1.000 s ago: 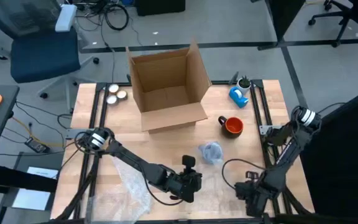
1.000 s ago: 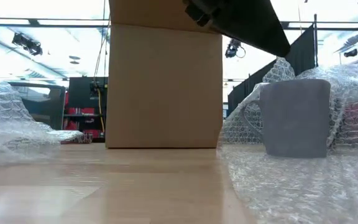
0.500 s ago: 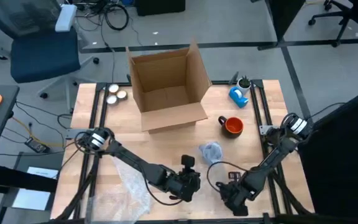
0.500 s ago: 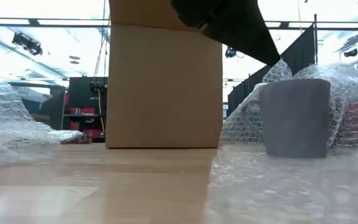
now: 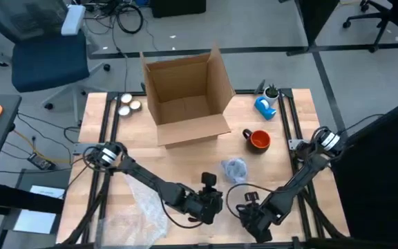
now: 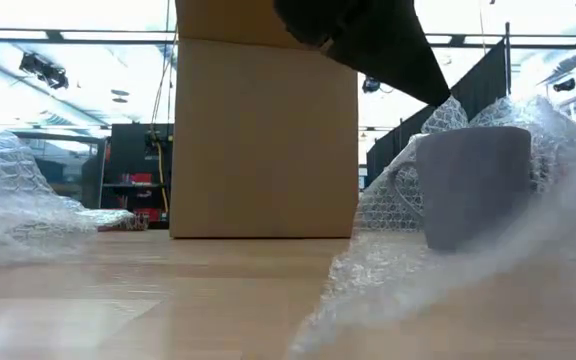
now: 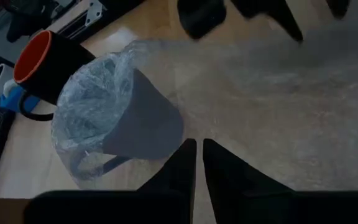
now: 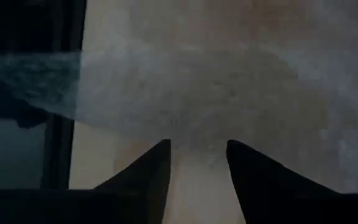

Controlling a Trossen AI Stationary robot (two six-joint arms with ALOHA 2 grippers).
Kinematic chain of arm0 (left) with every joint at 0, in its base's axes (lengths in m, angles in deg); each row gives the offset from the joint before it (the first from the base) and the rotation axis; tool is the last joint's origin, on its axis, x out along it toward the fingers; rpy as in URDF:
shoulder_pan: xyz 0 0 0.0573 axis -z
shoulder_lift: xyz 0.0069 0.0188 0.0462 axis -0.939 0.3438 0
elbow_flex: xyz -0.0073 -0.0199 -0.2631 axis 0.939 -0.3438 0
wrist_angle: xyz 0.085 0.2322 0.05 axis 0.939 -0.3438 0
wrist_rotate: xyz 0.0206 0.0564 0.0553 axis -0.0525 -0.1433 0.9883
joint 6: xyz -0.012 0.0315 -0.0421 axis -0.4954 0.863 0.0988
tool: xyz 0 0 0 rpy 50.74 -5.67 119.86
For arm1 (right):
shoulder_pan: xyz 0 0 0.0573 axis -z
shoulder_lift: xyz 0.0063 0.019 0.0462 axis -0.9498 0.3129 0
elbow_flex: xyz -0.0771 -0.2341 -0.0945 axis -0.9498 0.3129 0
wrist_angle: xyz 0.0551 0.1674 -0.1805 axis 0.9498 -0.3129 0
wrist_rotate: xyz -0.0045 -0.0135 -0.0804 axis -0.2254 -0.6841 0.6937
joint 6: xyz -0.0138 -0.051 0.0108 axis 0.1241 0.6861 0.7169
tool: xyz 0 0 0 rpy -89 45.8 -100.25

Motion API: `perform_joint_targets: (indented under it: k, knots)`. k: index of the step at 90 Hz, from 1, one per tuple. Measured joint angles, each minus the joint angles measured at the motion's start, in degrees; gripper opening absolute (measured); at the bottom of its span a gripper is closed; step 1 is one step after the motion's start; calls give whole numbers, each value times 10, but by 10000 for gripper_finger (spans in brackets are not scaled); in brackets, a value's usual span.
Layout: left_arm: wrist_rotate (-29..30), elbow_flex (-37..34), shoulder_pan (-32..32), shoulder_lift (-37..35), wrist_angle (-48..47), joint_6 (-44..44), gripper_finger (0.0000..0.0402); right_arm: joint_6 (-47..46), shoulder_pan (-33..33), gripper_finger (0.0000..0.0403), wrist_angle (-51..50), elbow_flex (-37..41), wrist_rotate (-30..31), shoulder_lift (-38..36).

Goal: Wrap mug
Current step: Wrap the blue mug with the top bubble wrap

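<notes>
Grey mug centre frame, half-draped in bubble wrap. My left gripper jaws nearly closed, pinching nothing visible. My right gripper jaws spread over the sheet, gripping nothing. Advice: lift the sheet edge high, avoid tipping mug.

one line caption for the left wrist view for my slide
Left hand near the grey mug draped in bubble wrap, orange-lined mug behind.

Bubble wrap — blurred over mug

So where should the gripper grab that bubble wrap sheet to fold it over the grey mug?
Probably the bubble wrap by its loose near edge, away from the grey mug, coming low from the table's front. That edge already lifts off the wood, so fingers could close on it.
</notes>
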Motion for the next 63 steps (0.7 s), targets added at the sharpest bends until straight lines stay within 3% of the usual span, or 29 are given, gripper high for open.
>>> perform_joint_targets:
  k: [15, 30, 63]
  knots:
    - [30, 21, 4, 1, -91, 7, 15, 24, 18, 135, 1, -7, 5, 20]
    - [109, 54, 17, 1, -220, -17, 15, 44, 23, 134, -27, -47, 36, 19]
    - [101, 29, 48, 0, -320, -140, 15, 22, -2, 134, -80, -77, 54, 18]
